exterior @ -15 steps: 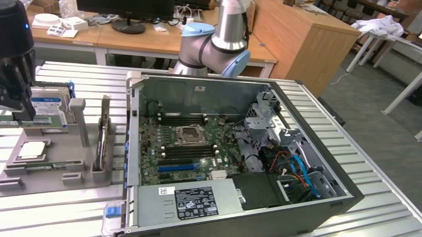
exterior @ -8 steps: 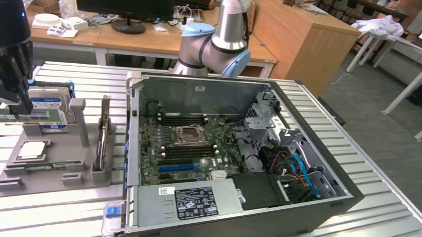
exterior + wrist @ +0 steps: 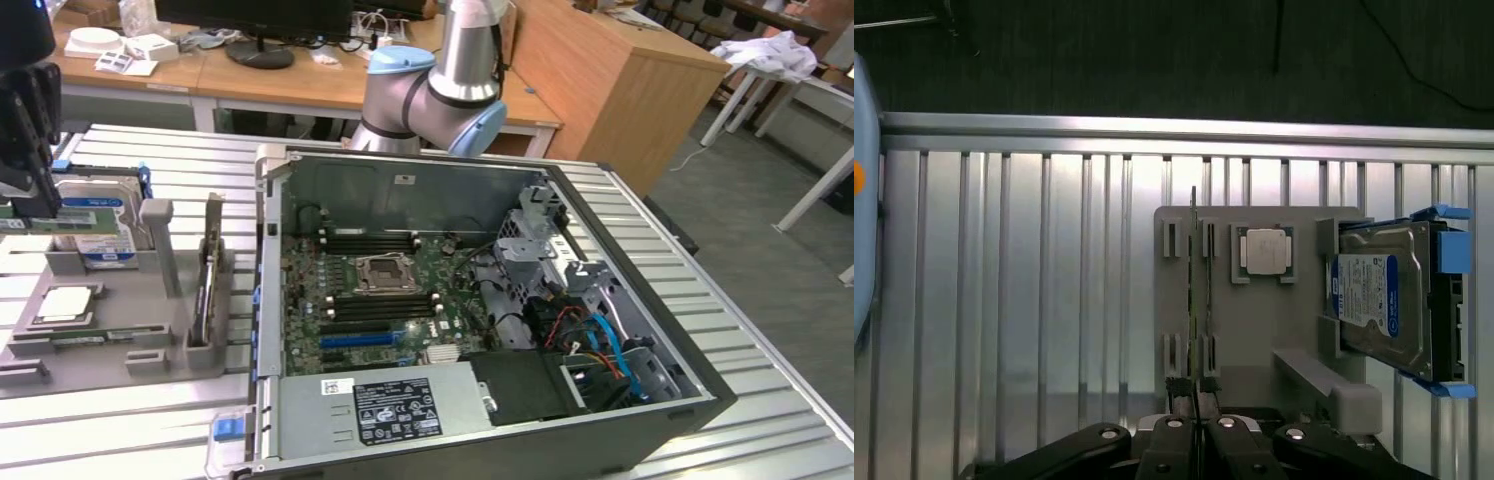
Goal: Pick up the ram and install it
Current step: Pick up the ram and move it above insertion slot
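The ram [image 3: 60,221] is a thin green stick that hangs level at the exterior view's far left, above the grey parts holder [image 3: 127,305]. My black gripper [image 3: 36,203] comes down from above and is shut on it. In the wrist view the ram [image 3: 1194,300] shows edge-on as a thin line running out from my gripper [image 3: 1196,425], over the holder's slotted brackets [image 3: 1174,240]. The open computer case [image 3: 667,395] lies to the exterior view's right, with the motherboard [image 3: 387,300] and its black memory slots [image 3: 367,243] facing up.
A silver-and-blue hard drive [image 3: 100,215] [image 3: 1384,300] stands in the holder beside the ram. A processor chip [image 3: 60,305] [image 3: 1265,250] rests in the holder too, and another green stick [image 3: 91,341] lies low in it. The arm's elbow [image 3: 427,95] rises behind the case.
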Controlling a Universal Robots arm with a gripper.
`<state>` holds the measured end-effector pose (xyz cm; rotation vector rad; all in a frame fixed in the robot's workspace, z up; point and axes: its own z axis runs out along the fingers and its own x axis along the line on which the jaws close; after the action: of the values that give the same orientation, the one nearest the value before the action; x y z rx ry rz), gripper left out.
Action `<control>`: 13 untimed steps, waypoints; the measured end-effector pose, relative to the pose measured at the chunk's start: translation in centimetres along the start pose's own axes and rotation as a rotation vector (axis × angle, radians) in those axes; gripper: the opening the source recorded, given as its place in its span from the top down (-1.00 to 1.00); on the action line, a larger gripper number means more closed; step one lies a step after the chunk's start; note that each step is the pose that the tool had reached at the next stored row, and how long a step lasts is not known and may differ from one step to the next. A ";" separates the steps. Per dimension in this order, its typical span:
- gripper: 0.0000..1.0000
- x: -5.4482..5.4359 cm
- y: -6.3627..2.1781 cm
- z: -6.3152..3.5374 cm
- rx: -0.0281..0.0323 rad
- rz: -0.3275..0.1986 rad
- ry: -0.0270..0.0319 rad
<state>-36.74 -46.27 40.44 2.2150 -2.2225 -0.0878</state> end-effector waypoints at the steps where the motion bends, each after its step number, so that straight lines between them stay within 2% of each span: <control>1: 0.76 0.0 0.01 -0.12 0.0000 0.000 0.0000; 5: 0.76 0.0 0.03 -0.57 0.0000 0.000 0.0000; 13: 0.76 0.0 0.03 -0.62 0.0000 0.000 0.0000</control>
<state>-36.74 -46.27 41.06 2.2150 -2.2225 -0.0878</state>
